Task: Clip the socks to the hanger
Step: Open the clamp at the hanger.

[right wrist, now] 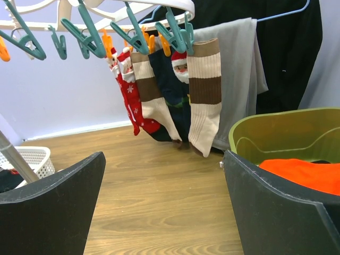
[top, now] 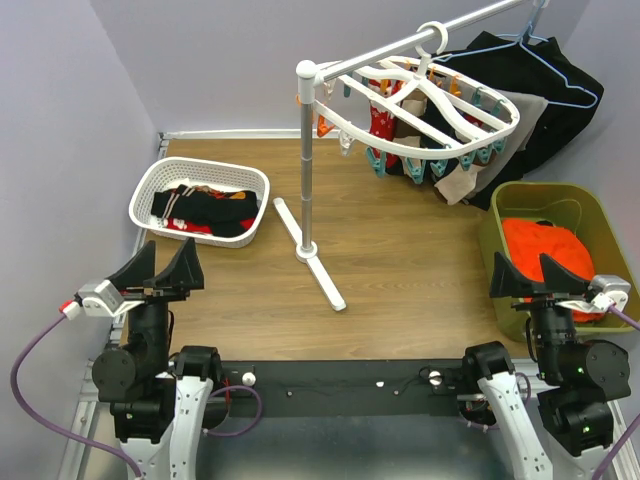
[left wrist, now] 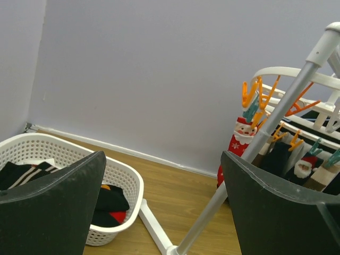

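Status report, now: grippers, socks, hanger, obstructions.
Left gripper and right gripper open, empty. Black and red socks piled in white lattice basket; more socks clipped on white oval plastic hanger. Grey stand pole between basket and hanger.

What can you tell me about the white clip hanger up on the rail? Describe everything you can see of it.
The hanger is a white plastic oval frame with crossbars, seen tilted from the top camera. Its top hook hangs over the grey rail of a floor stand. Teal and orange clips dangle beneath it. Several hold socks: red Santa-patterned, dark, and cream with brown bands.
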Robot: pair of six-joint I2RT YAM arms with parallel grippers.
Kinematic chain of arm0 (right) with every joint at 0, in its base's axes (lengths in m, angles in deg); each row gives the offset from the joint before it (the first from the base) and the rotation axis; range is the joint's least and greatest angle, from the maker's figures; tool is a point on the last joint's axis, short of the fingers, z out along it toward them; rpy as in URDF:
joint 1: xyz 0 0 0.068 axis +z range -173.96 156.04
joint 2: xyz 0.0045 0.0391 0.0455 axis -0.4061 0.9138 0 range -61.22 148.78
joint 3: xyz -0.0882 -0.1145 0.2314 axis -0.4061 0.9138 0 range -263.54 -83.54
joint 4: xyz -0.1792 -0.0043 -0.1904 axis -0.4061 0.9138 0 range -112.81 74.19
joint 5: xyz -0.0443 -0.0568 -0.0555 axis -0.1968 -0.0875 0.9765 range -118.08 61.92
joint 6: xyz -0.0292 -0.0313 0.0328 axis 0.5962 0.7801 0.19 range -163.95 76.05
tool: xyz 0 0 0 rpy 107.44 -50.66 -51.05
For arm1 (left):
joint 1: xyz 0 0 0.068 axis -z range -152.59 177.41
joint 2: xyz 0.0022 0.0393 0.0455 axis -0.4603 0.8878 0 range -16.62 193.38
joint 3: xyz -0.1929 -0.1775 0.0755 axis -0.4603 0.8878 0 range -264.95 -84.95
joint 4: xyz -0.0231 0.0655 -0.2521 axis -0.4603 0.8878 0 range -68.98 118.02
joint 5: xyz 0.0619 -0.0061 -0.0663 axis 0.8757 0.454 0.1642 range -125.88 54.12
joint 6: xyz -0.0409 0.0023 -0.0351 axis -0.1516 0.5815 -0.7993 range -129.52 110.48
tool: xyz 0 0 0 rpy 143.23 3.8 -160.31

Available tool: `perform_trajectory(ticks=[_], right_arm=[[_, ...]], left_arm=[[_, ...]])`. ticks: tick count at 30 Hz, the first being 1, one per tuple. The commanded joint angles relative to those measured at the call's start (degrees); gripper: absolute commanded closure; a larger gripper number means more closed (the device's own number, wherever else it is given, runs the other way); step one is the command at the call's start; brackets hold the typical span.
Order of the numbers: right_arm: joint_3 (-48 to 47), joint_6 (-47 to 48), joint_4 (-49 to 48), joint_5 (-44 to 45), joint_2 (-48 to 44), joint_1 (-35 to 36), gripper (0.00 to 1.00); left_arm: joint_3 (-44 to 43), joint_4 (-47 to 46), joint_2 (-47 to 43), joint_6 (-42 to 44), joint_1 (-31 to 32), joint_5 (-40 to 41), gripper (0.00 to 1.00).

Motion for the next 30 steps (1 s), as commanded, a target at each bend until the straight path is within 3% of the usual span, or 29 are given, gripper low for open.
perform_trajectory(ticks=[1,7,13,23,27,30], right_arm=[[-0.3,0.3,1.2,-1.1,0.8,0.3,0.00],[0.8,-1.2,0.1,-1.7,1.2,0.4,0.00],[1.8,-2.3,-0.9,-3.6,0.7,0.3,0.00],[2.6,-2.2,-2.2,-4.2,0.6,1.4,0.00],[2.1,-0.9,-2.4,-4.6,1.5,1.5,0.00],[0.5,-0.2,-4.2,-6.9,3.9,1.5,0.00]], left_arm=[[-0.2,0.4,1.4,-4.4,-0.4,2.9,0.02],[0.3,-3.6,8.6,-7.5,-0.4,2.9,0.02],[-3.0,-5.3,24.3,-10.2,-0.4,1.2,0.02],[-20.0,6.4,56.6,-12.8,-0.4,7.3,0.02],[-23.0,7.3,63.3,-13.5,0.6,1.9,0.02],[-23.1,6.6,64.2,-12.7,5.1,3.2,0.02]])
